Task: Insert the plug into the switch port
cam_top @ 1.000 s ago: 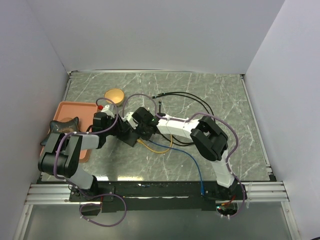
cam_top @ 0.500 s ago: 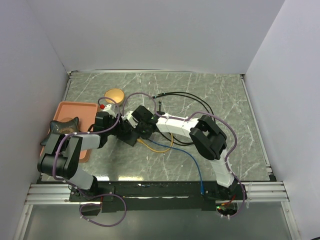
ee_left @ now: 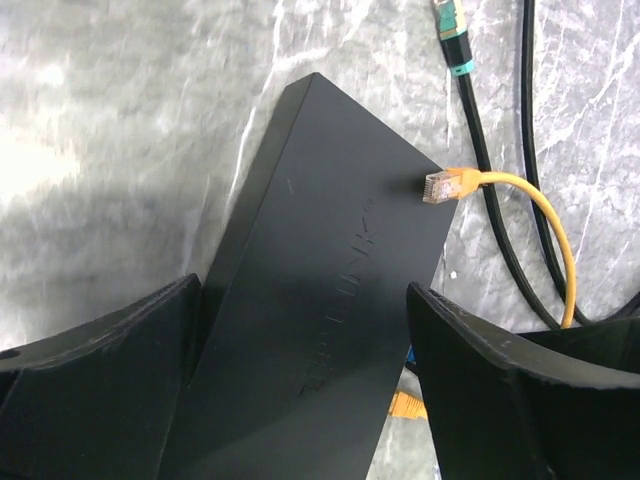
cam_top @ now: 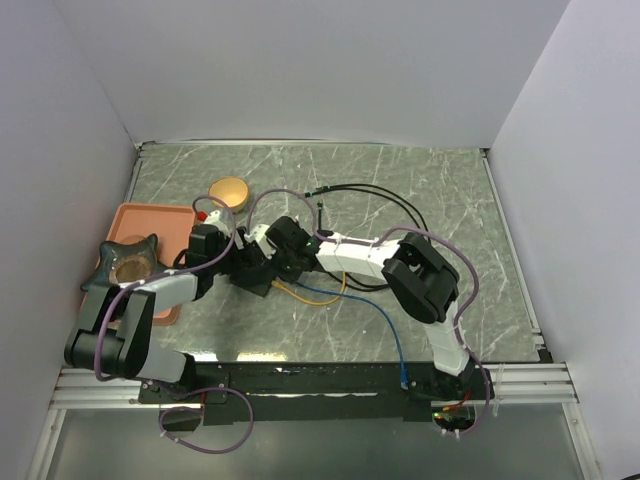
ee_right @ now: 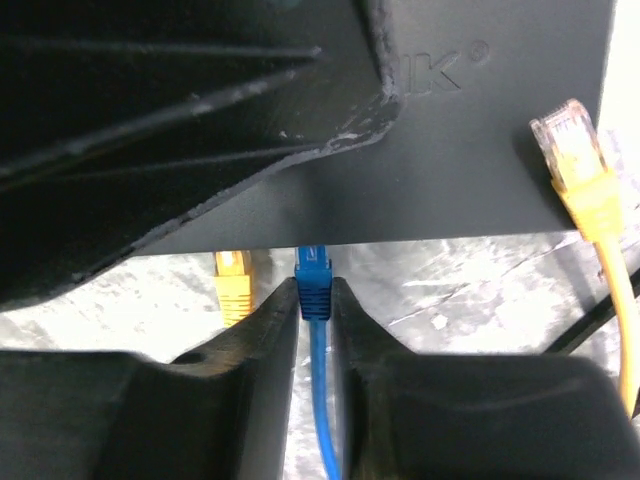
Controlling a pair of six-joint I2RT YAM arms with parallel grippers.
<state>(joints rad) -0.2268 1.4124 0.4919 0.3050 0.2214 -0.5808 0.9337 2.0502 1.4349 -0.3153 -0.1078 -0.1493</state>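
Observation:
The switch (ee_left: 320,290) is a flat black box lying on the marble table between both grippers (cam_top: 254,274). My left gripper (ee_left: 300,290) is open and straddles it, with a gap on the right side. My right gripper (ee_right: 315,290) is shut on the blue plug (ee_right: 314,280), whose tip meets the switch's (ee_right: 480,150) port edge. A yellow plug (ee_right: 233,285) sits in the neighbouring port. In the top view the left gripper (cam_top: 236,262) and right gripper (cam_top: 270,262) face each other across the switch.
A loose yellow plug (ee_left: 445,185) rests on the switch's corner, its cable looping right. Black cables (cam_top: 370,195) and a green-tipped connector (ee_left: 448,20) lie behind. An orange tray (cam_top: 160,220) with a dark star-shaped dish (cam_top: 125,262) and a yellow cup (cam_top: 229,190) stand at the left.
My left gripper's jaws have spread wide off the switch, and the left arm's elbow has dropped down and to the left. The right gripper stays on the blue plug, nearly still.

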